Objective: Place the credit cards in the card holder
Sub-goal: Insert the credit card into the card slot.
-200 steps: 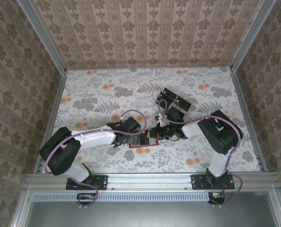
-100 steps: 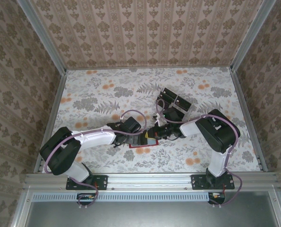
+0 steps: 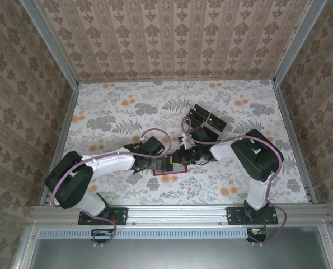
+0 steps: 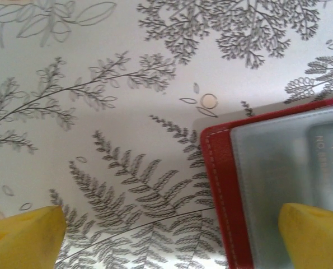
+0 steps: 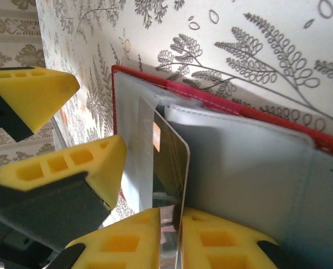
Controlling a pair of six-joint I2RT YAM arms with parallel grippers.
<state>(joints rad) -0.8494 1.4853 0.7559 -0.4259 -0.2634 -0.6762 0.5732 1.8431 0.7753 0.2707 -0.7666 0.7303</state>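
Two yellow fingers of the right end effector (image 5: 174,218) are pinched narrow on a credit card (image 5: 170,162). The card stands on edge and tilted, its far end lying among the clear sleeves of the card holder (image 5: 250,168). The card holder lies open on the counter (image 4: 127,67), red rim outward and grey inside up.

The left end effector (image 4: 166,224) is spread wide and holds nothing. One fingertip (image 4: 314,235) sits over the grey inside near the holder's corner, though I cannot tell whether it presses down. The other fingertip (image 4: 20,235) is over bare counter beside the holder. A soft shadow lies beside the holder's red edge.

From above, both end effectors meet over the holder near the middle of the counter, the left arm reaching in from the left and the right arm from the right. Toward the back, apart from the holder, a clear rack (image 3: 206,120) holds more dark cards (image 3: 198,115).
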